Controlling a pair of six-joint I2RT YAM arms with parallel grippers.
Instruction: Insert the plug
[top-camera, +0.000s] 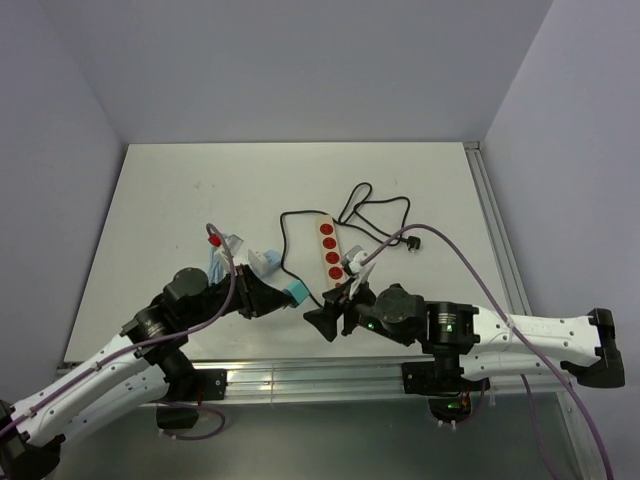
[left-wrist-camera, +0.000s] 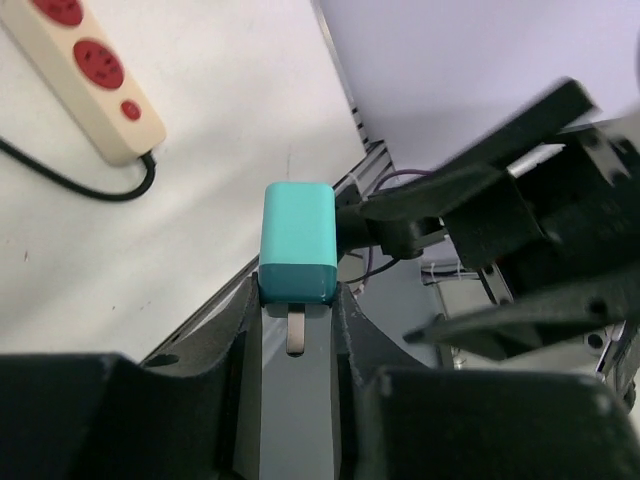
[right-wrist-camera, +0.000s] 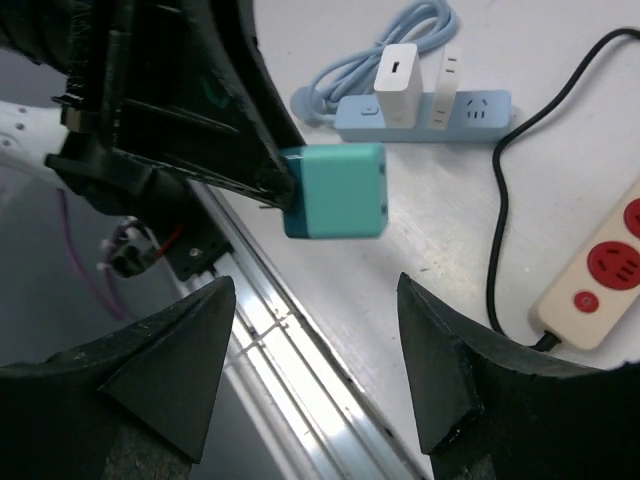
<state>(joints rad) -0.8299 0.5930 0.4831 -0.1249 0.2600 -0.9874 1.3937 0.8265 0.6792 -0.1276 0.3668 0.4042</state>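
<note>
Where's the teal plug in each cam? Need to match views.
Top external: teal plug low centre, between the two arms' tips.
Left wrist: teal plug at centre, one prong showing beneath it.
Right wrist: teal plug just above centre.
Shared landmark: cream power strip, upper left in left wrist, right edge in right wrist.

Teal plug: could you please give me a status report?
Left gripper shut on teal plug. Right gripper open, empty, facing it. Not yet in cream power strip.

No readable text from my cameras; red switch (right-wrist-camera: 585, 300) on the cream power strip (right-wrist-camera: 560, 312) maybe bears a mark, blurred.
</note>
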